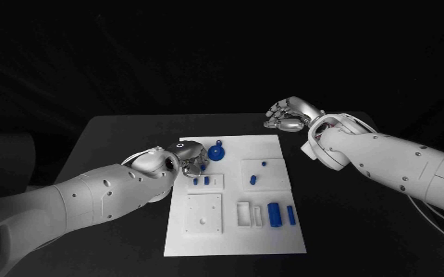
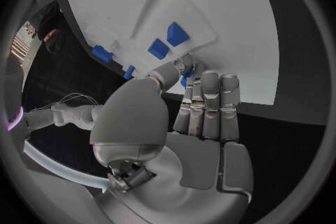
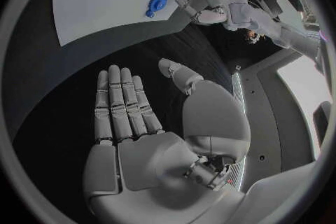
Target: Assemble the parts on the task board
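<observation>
Left hand: the left hand (image 1: 185, 155) sits at the left edge of the task board (image 1: 278, 238), in the middle left of the head view. Its fingers (image 2: 210, 106) lie side by side, and its thumb and a fingertip are next to a small blue part (image 2: 186, 76).
Right hand: the right hand (image 1: 289, 114) is off the board, over the black table (image 1: 120, 136) past the board's upper right corner. It is flat and spread and holds nothing.
Board: white plate in the middle of the table.
Parts: a round blue part (image 1: 217, 154) near the left hand; blue pegs (image 1: 274, 213) lower right on the board.
Room to move: bare table lies to the left and right of the board.
</observation>
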Tool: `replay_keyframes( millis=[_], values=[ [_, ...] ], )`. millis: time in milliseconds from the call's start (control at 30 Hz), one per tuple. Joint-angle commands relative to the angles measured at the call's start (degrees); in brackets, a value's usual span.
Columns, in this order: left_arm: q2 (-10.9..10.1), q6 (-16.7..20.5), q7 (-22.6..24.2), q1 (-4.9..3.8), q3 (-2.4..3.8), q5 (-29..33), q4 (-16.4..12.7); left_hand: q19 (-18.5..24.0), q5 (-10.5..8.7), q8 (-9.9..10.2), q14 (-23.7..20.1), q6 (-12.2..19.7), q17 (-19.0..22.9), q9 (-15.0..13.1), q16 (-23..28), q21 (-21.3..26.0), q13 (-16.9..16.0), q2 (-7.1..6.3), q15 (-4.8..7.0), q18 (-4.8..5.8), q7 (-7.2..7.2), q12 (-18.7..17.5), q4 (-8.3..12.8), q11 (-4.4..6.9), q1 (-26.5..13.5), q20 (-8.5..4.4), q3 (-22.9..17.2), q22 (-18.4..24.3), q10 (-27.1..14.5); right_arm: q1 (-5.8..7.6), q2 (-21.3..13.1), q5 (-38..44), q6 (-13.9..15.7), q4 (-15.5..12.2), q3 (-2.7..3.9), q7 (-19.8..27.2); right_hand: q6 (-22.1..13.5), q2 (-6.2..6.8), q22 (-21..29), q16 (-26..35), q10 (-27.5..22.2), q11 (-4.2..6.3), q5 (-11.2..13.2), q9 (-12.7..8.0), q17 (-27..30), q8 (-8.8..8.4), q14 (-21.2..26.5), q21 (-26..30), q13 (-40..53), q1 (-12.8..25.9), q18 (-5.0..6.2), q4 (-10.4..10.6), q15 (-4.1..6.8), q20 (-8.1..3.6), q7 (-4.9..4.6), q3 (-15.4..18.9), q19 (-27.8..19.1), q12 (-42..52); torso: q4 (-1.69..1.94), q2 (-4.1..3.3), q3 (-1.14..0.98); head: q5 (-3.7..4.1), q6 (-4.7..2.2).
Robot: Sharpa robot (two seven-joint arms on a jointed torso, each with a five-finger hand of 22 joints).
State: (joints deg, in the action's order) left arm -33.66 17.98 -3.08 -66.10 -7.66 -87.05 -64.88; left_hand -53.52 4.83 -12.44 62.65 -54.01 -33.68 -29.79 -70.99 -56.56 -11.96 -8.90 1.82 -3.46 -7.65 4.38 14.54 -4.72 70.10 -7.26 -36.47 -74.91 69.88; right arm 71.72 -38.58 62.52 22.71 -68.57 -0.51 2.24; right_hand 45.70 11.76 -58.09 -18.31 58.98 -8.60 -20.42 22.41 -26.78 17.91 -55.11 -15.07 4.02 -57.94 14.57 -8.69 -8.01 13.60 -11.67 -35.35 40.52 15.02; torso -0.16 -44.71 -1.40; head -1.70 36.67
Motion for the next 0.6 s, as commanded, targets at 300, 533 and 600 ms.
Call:
replay_keyframes(
  millis=[300,533,600],
  values=[
    [-0.66,0.29,0.3,0.04,0.06,0.35,0.78,0.26,0.07,-0.07,0.0,0.52,0.14,0.16,0.28,0.34,0.09,-0.8,-0.54,-3.58,-0.09,-0.35,0.72,-0.46,1.04,0.24,-0.43,-0.8,-0.96,-0.02,-0.05,0.24,-0.76,-0.01,0.02,0.34,-0.22,-0.36,-0.09,-0.25,0.24,-0.1,-0.3,-0.08,0.11,0.13,0.29,0.26,-0.09,-0.13,0.11,0.12,-0.05,0.09,-0.18,0.31,-0.25,-0.35,-0.04,0.02,-0.02,-0.08,-0.1],
    [-1.37,0.87,0.53,0.04,0.13,0.55,2.6,0.34,-0.16,-0.2,-0.08,0.61,0.19,0.22,0.23,0.34,0.14,-1.4,-0.63,-3.69,-0.01,-0.31,1.37,-0.55,1.93,0.38,-0.58,-0.84,-1.17,-0.02,-0.26,0.25,-0.83,0.0,0.02,0.31,-0.22,-0.33,-0.1,-0.25,0.24,-0.1,-0.29,-0.09,0.12,0.13,0.31,0.28,-0.09,-0.12,0.11,0.12,-0.06,0.09,-0.18,0.32,-0.26,-0.36,-0.06,0.02,-0.02,0.02,-0.3],
    [-1.52,1.15,0.71,0.04,0.15,1.26,3.29,0.33,-0.15,-0.2,-0.08,0.63,0.19,0.23,0.22,0.34,0.15,-1.4,-0.64,-3.69,-0.02,-0.31,1.37,-0.56,1.95,0.38,-0.59,-0.84,-1.19,-0.02,-0.35,0.27,-0.98,0.01,0.02,0.29,-0.22,-0.33,-0.1,-0.25,0.24,-0.1,-0.29,-0.09,0.13,0.13,0.31,0.28,-0.09,-0.13,0.11,0.12,-0.06,0.09,-0.18,0.32,-0.27,-0.37,-0.04,0.01,0.0,0.04,-0.35]
  ],
)
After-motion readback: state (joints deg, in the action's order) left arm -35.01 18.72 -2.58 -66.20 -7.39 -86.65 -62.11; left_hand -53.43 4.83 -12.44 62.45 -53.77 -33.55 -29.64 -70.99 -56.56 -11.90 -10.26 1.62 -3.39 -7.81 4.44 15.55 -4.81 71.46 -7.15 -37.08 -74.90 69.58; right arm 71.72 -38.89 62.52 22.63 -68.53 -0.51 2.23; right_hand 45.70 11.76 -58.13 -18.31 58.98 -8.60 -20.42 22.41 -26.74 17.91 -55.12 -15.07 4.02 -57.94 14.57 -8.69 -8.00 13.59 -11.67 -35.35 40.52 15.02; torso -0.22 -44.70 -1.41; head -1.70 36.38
